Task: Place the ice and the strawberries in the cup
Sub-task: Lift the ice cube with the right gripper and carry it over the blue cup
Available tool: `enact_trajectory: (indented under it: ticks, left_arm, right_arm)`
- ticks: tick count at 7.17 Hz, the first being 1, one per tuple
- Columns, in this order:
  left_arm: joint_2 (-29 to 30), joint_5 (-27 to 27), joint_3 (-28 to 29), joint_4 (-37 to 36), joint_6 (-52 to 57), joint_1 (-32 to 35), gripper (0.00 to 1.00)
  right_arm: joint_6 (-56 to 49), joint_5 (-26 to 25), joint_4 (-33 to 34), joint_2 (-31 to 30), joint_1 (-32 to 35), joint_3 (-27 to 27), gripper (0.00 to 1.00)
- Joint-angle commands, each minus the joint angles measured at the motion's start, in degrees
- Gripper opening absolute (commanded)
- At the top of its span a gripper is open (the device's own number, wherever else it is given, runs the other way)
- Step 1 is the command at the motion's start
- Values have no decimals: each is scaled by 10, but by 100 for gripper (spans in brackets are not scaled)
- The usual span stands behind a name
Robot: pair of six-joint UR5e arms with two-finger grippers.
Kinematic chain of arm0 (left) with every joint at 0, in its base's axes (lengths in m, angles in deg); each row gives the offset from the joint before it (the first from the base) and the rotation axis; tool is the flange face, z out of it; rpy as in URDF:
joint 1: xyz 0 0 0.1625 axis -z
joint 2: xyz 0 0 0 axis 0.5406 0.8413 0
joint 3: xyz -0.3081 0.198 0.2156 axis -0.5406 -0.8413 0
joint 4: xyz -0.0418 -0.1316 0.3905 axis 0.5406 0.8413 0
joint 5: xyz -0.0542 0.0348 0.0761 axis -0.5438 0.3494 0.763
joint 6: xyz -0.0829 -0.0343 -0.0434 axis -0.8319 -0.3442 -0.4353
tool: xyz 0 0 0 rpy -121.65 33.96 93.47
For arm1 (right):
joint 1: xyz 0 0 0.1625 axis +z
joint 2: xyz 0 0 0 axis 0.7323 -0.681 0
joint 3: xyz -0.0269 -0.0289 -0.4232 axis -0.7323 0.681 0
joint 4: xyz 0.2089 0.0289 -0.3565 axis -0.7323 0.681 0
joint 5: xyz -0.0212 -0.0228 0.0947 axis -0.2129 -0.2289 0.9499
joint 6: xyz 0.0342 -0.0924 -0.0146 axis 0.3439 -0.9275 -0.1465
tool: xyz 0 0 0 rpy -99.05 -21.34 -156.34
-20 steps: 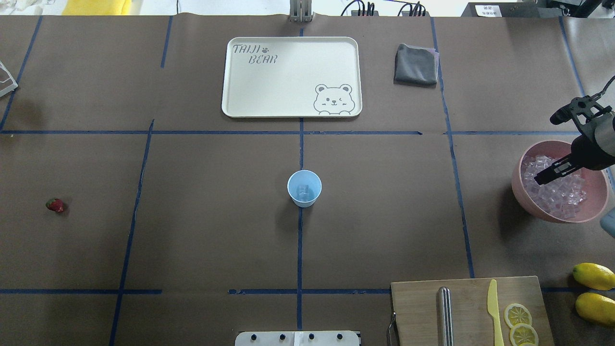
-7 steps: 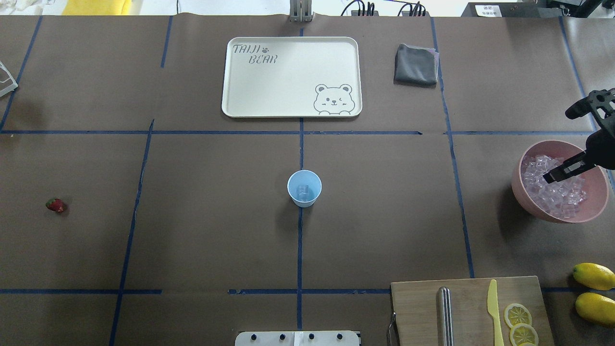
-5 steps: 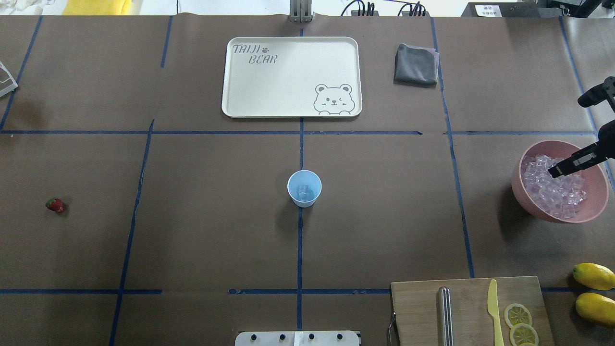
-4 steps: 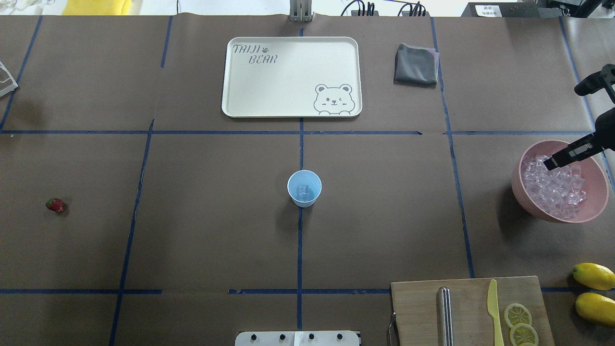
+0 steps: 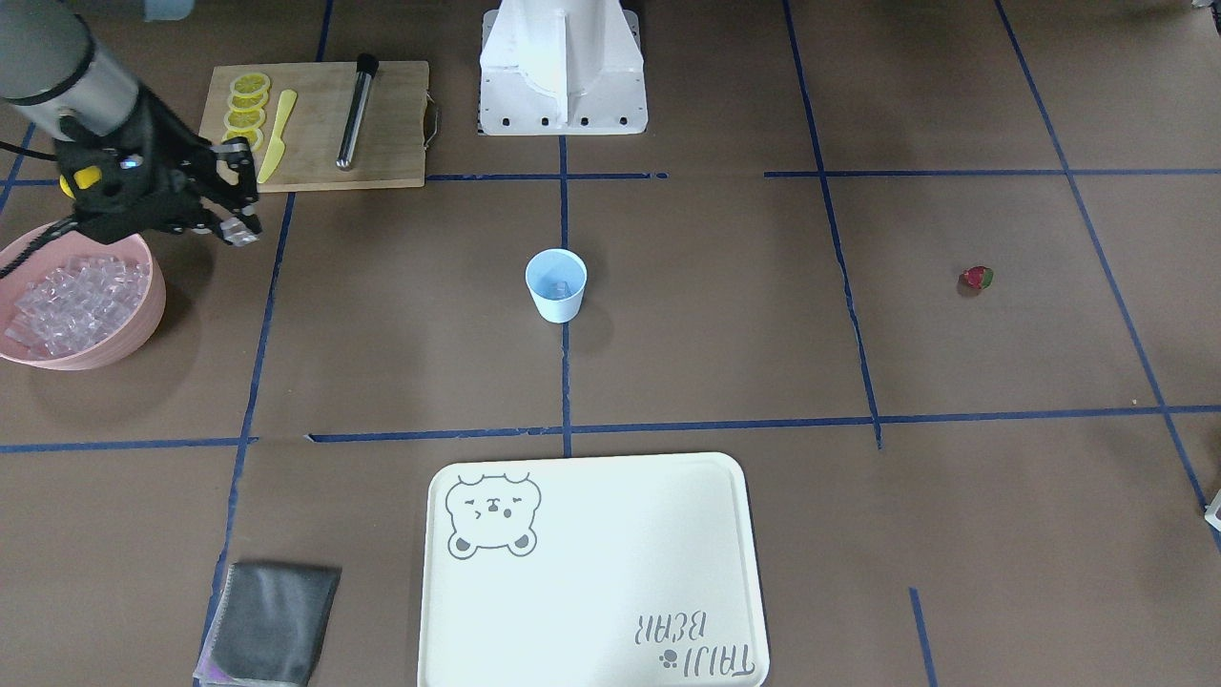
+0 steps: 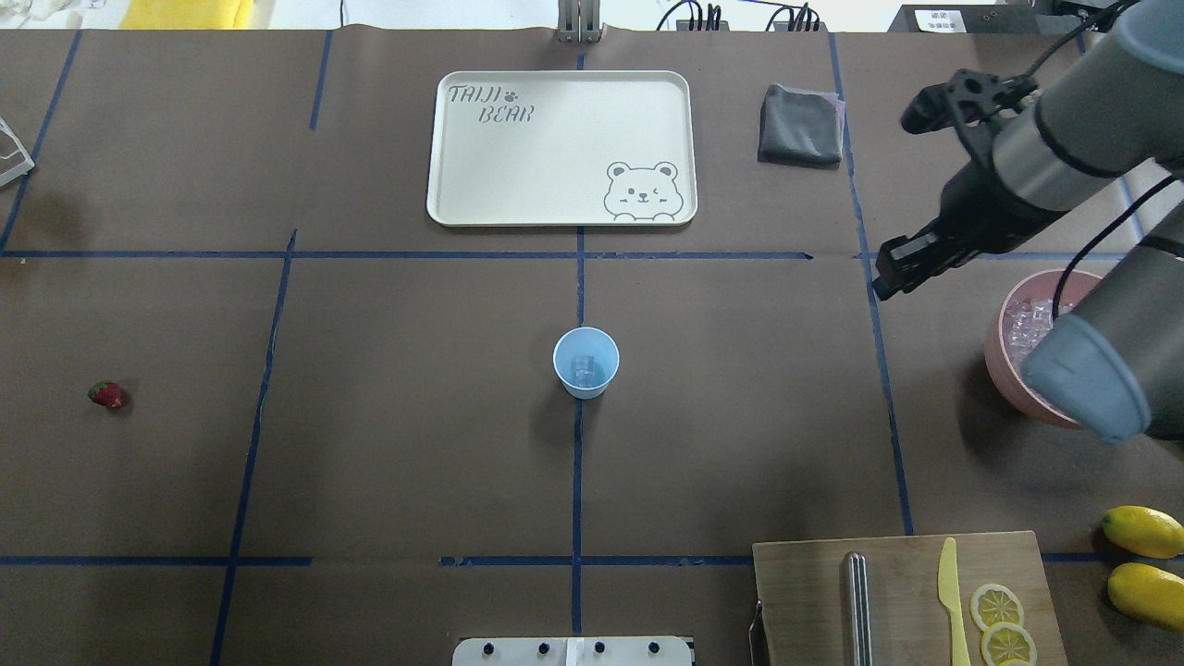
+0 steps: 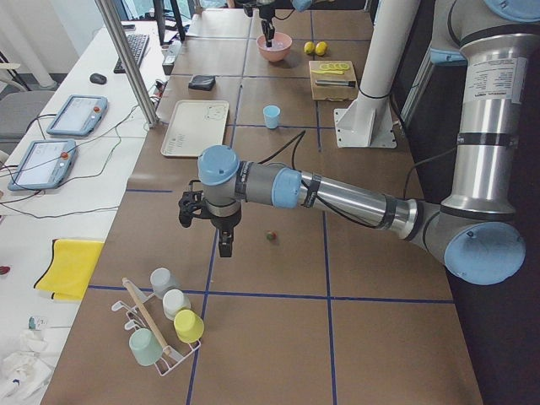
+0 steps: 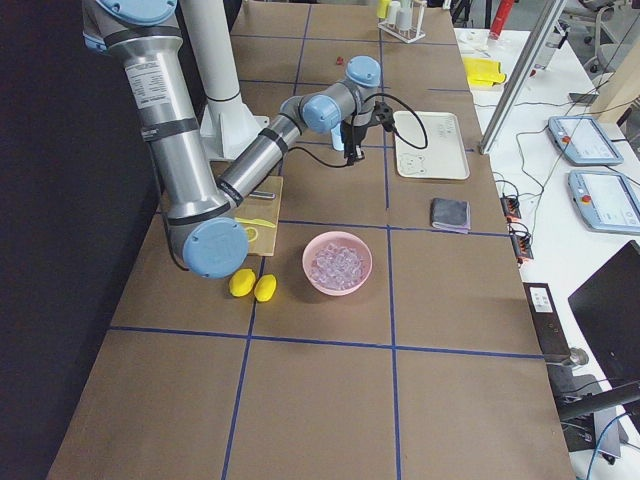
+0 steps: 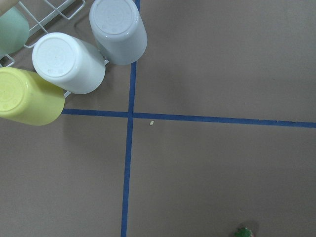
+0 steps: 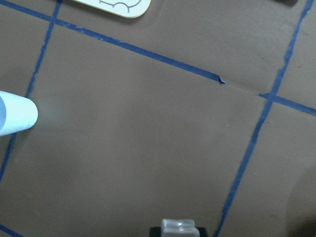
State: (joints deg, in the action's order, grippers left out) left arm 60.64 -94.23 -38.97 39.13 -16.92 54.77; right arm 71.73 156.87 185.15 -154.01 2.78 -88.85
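The light-blue cup (image 6: 585, 363) stands at the table's middle with an ice cube (image 6: 583, 369) inside; it also shows in the front view (image 5: 556, 284). My right gripper (image 5: 238, 227) is shut on a clear ice cube (image 10: 180, 227), raised above the table between the pink bowl (image 5: 143, 320) of ice (image 5: 72, 296) and the cup. The strawberry (image 6: 106, 396) lies far left on the table. My left gripper (image 7: 224, 245) hovers near the strawberry (image 7: 271, 237); I cannot tell if it is open or shut.
A cream tray (image 6: 560, 148) and a grey cloth (image 6: 801, 125) lie at the back. A cutting board (image 6: 906, 592) with knife and lemon slices, and two lemons (image 6: 1144, 532), sit front right. A rack of cups (image 9: 69, 61) stands by the left arm.
My right gripper has lifted out of the pink bowl with an ice cube and moved left toward the table's middle. Cup and strawberry have not moved.
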Motion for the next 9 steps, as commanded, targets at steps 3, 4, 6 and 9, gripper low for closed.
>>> enact_trajectory:
  ticks: [3,4,6,9]
  left_arm:
    - [0,1,6,1,0,-10,100]
    - [0,1,7,1,0,-10,100]
    - [0,1,8,2,0,-11,100]
    - [0,1,8,1,0,-11,100]
  right_arm:
    - [231,-134,1,150,-149,70,0]
    - [255,-161,0,181,-169,103,0]
    - [268,-202,-3,217,-200,151,0]
    - [293,-206,-74,265,-205,251,0]
